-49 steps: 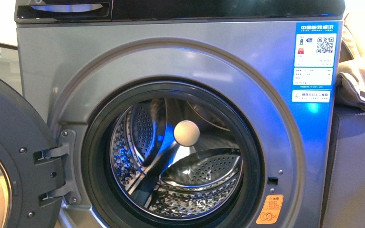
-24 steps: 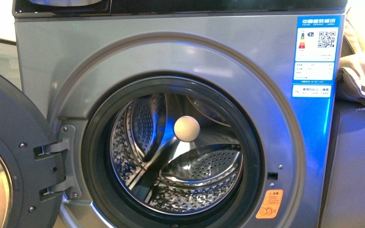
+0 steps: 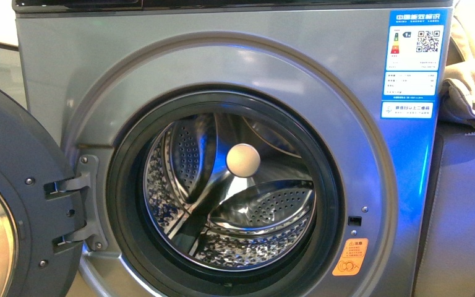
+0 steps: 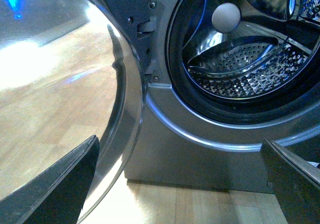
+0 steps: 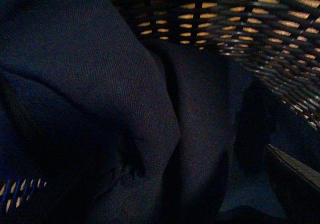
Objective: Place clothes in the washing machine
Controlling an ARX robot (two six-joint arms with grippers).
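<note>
Here is the silver-grey front-loading washing machine, its round dark door swung out to the left, and there is no laundry in the perforated steel drum. The left gripper hangs low in front of the porthole, jaws spread wide with nothing between them.

Over to the right wrist view: the large dark navy-blue garment lies bunched in a brown woven wicker basket and fills almost the whole frame. Of the right gripper only 1 dark finger shows at the edge, so I cannot tell whether that pincer is wide or narrow. No cloth is seen clamped.

Judging by the deep folds and fine weave, this is soft, limp, fairly light stuff. It will sag and trail, and it could snag on the wicker. The best hold looks like the thick ridge of fold down the middle, where 2 or more layers stack, not a loose edge.
</note>
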